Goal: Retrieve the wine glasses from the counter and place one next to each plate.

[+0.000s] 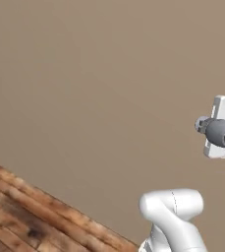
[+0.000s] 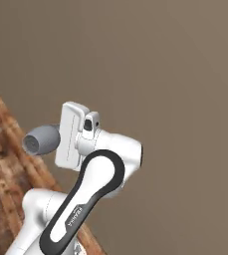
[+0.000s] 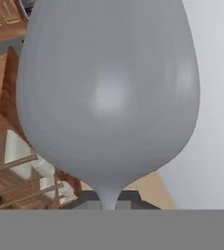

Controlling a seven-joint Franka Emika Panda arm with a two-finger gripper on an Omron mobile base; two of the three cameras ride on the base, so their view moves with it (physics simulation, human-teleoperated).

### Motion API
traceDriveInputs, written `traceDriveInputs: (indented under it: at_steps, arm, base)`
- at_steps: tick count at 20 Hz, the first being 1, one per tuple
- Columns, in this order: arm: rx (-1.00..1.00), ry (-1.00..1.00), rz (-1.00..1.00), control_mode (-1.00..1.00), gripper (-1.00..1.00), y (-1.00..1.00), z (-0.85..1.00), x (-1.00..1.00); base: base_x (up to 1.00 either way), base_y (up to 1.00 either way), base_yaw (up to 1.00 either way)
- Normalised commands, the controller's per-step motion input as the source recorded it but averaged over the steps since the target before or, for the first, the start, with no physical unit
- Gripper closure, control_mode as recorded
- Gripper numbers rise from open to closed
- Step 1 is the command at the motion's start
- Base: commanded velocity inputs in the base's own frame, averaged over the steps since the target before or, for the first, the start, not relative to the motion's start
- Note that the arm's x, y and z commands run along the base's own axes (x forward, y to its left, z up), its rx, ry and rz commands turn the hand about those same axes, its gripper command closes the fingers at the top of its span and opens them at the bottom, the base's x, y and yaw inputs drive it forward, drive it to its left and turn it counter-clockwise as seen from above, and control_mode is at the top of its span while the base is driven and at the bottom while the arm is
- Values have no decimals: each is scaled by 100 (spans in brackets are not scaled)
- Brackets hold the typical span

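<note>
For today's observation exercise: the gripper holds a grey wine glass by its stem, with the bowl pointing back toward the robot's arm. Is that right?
Not quite. The gripper does hold the grey wine glass by its stem, but the bowl points away from the arm, out past the hand. The right base view shows this.

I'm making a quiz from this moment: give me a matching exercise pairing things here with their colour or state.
Things:
1. wine glass
2. gripper
3. floor
4. wall

Descriptions:
A. plain brown-grey
B. shut on the stem
C. reddish-brown wooden planks
D. grey, bowl pointing away from the hand

Pairs: 1-D, 2-B, 3-C, 4-A
</note>
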Motion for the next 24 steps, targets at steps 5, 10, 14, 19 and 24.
traceDriveInputs:
  at_steps: [5, 10, 14, 19, 24]
  arm:
    - [0, 0, 0, 100, 100, 0, 0, 0]
    - [0, 0, 0, 100, 100, 0, 0, 0]
    - [0, 0, 0, 100, 100, 0, 0, 0]
    - [0, 0, 0, 100, 100, 0, 0, 0]
    - [0, 0, 0, 100, 100, 0, 0, 0]
  base:
    - [0, 0, 100]
    - [40, 0, 90]
    - [100, -26, 29]
    - [100, -42, 0]
    - [100, -20, 0]
